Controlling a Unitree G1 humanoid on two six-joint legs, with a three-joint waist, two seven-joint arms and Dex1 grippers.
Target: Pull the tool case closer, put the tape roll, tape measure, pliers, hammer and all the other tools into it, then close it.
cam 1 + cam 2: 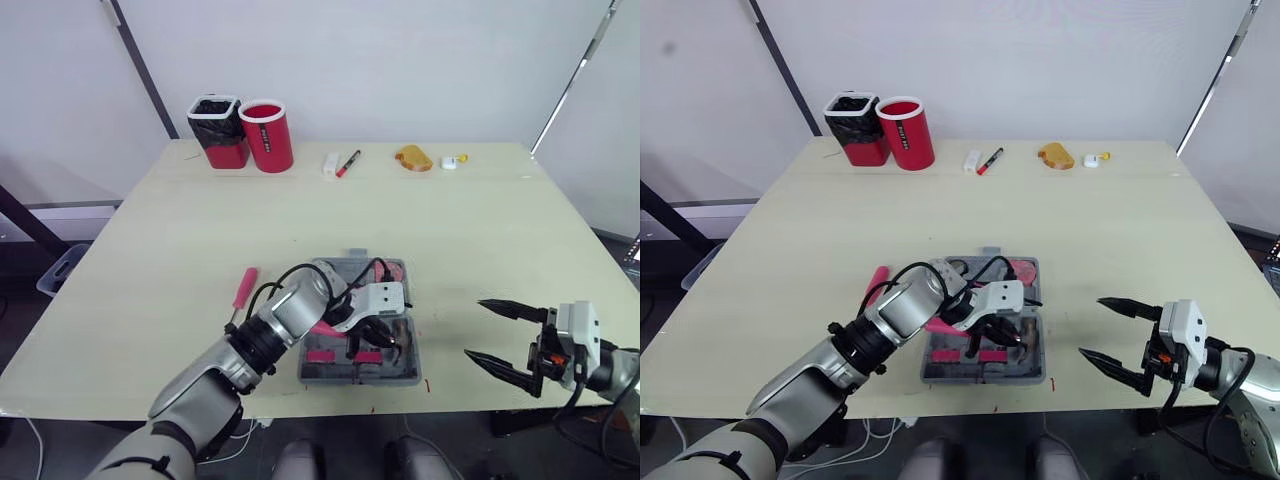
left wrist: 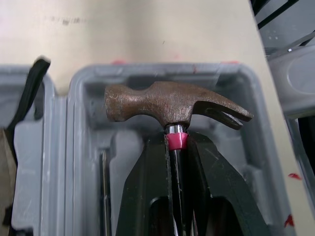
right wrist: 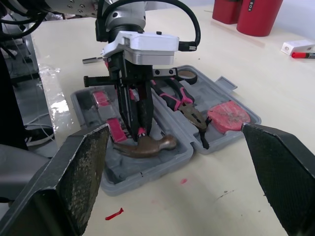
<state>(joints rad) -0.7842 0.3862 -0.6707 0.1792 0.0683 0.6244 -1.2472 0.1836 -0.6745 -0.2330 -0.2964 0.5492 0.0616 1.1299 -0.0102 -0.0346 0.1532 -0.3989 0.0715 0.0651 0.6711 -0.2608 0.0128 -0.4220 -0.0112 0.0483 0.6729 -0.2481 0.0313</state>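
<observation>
Two black fingers point(image 2: 142, 187) of the left gripper point(image 2: 176, 147) pinch the hammer point(image 2: 162, 103) by its neck, just below the rusty brown head at the pink collar. The head is held just over the open grey tool case point(image 3: 147, 172), above its near half at about 4 o'clock. The case lies on the pale worktop point(image 1: 450, 230) at 6 o'clock, close to the near edge. In the far half of the case lie the pink-handled pliers point(image 3: 184, 105) near the middle, the red tape measure point(image 3: 227, 115) at about 1 o'clock and the black tape roll point(image 3: 187, 76) at about 11 o'clock. A red-handled screwdriver point(image 1: 243, 290) lies on the worktop at 9 o'clock of the case, just beside it and outside it. The right gripper point(image 1: 476, 328) hangs at 3 o'clock of the case, apart from it, its fingers point(image 3: 78, 177) spread wide and pinching nothing. At the worktop's far edge, about 11 o'clock, stand a red cup point(image 1: 267, 135) and a black-lined bin point(image 1: 218, 130) touching each other, and a red marker point(image 1: 347, 163) lies at 12 o'clock.
</observation>
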